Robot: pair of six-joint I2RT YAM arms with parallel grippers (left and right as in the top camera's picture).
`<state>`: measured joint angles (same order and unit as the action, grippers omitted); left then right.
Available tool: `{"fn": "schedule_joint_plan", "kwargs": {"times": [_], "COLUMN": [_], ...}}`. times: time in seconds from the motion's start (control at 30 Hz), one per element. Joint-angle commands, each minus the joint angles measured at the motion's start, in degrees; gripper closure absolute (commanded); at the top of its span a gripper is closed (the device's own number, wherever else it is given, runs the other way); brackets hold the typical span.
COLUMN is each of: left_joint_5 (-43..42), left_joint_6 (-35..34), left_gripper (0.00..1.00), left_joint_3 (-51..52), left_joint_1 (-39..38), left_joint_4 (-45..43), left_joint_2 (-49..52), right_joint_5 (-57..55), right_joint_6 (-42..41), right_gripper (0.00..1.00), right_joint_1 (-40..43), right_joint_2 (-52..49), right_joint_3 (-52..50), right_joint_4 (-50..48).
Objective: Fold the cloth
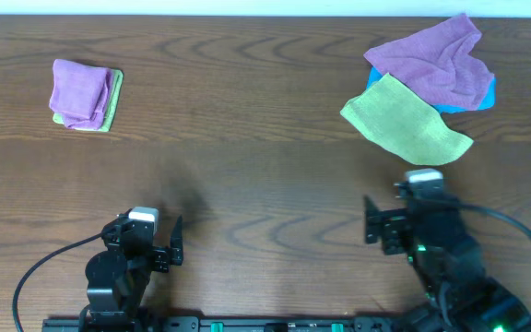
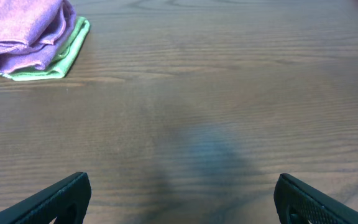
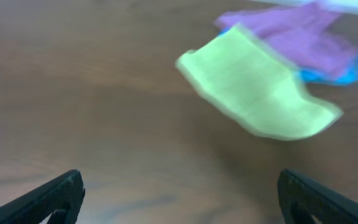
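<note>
Five cloths lie on the wooden surface (image 1: 265, 138), in two groups well apart. Two of them are purple, two yellow-green and one blue. Far to the left, the cloth (image 1: 79, 89) sits folded into a small, slightly uneven bundle on top of a folded yellow-green cloth (image 1: 114, 97), whose edges show along the right and near sides. The left wrist view shows the same stack in its upper left corner, the purple layers doubled over on the green. Far to the right, a rumpled purple cloth (image 1: 436, 60) lies spread over a blue cloth (image 1: 489, 92), of which only the edges show. Just in front of them a second yellow-green cloth (image 1: 406, 120) lies mostly flat, its far end touching or overlapping that pile. Two arms sit at the near edge of the surface, the left arm (image 1: 123, 263) well short of any cloth and the right arm just short of the flat yellow-green cloth. Both pairs of jaws stand spread wide with only bare wood between them, grasping nothing. The right wrist view is blurred.
</note>
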<state>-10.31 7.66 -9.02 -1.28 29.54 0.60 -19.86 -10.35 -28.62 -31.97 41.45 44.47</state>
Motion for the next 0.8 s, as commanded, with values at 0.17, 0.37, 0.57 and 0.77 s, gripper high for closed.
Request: {"fn": "schedule_joint_plan", "kwargs": {"times": [0.17, 0.37, 0.57, 0.77], "left_joint_5": [0.37, 0.37, 0.37, 0.37], "left_joint_6": [-0.17, -0.17, -0.17, -0.17], "left_gripper": [0.05, 0.05, 0.05, 0.05], "left_joint_3": [0.87, 0.87, 0.87, 0.87], "left_joint_1": [0.24, 0.24, 0.24, 0.24], "left_joint_4": [-0.09, -0.09, -0.09, -0.09], "left_joint_2": [-0.35, -0.35, -0.35, -0.35], "right_joint_5": [3.43, 3.85, 5.33, 5.31], "right_joint_6": [11.28, 11.26, 11.23, 11.26], "right_gripper": [0.01, 0.01, 0.01, 0.01], "right_joint_1": [13.62, 16.87, 18.58, 18.58], "right_joint_2": [14.99, 24.55, 30.18, 31.67], "right_joint_3": [-13.33, -20.85, -26.38, -30.29], "right_joint_4": [-6.36, -6.32, -6.08, -5.22]}}
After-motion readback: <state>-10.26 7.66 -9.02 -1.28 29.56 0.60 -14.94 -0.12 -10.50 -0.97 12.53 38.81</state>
